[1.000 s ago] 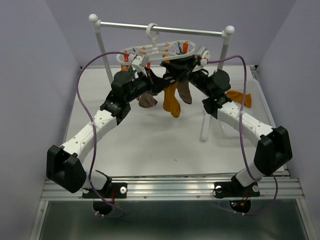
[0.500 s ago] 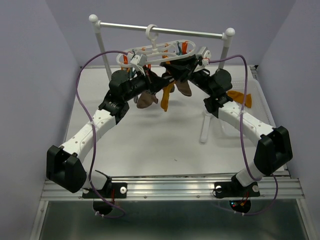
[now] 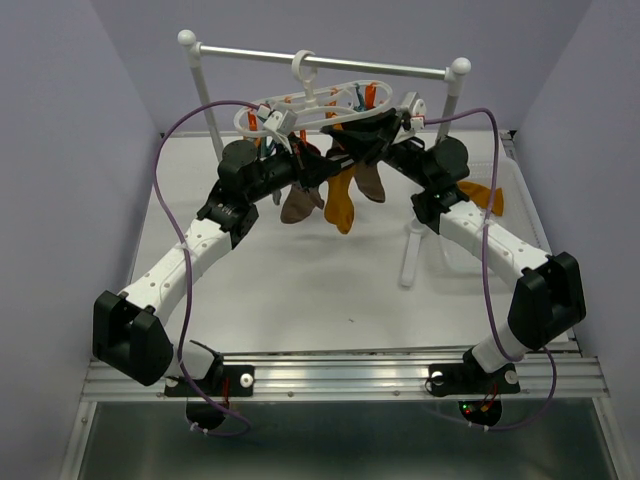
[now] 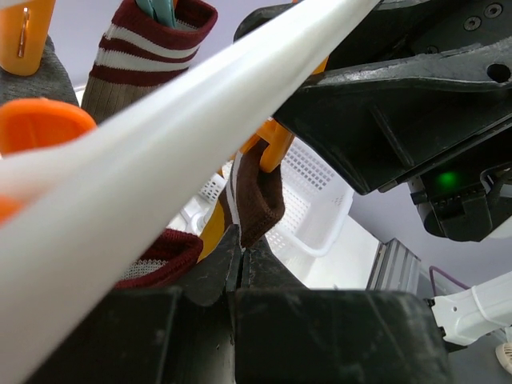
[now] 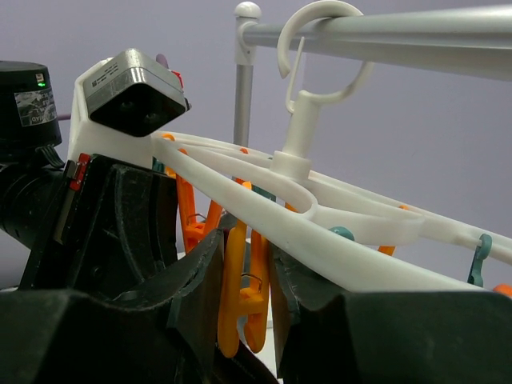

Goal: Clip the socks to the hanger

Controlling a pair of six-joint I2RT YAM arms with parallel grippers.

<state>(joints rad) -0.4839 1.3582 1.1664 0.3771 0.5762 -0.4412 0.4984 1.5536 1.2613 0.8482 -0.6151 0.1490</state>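
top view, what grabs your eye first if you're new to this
The left arm and right arm meet under the white hanger hooked on the rack's crossbar. Mustard and brown socks dangle from its clips, and one mustard sock lies apart at right.

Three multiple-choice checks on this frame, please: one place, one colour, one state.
1. The hook of the hanger is: A) over the crossbar B) lying below it C) past its end
2. The clip in the right gripper is: A) teal B) orange C) white
3. The left gripper is: A) open, empty B) shut on the mustard sock C) shut on the crossbar
Key: A, the hook loops the crossbar; B, the wrist view shows orange plastic; B, its jaws pinch the cuff.
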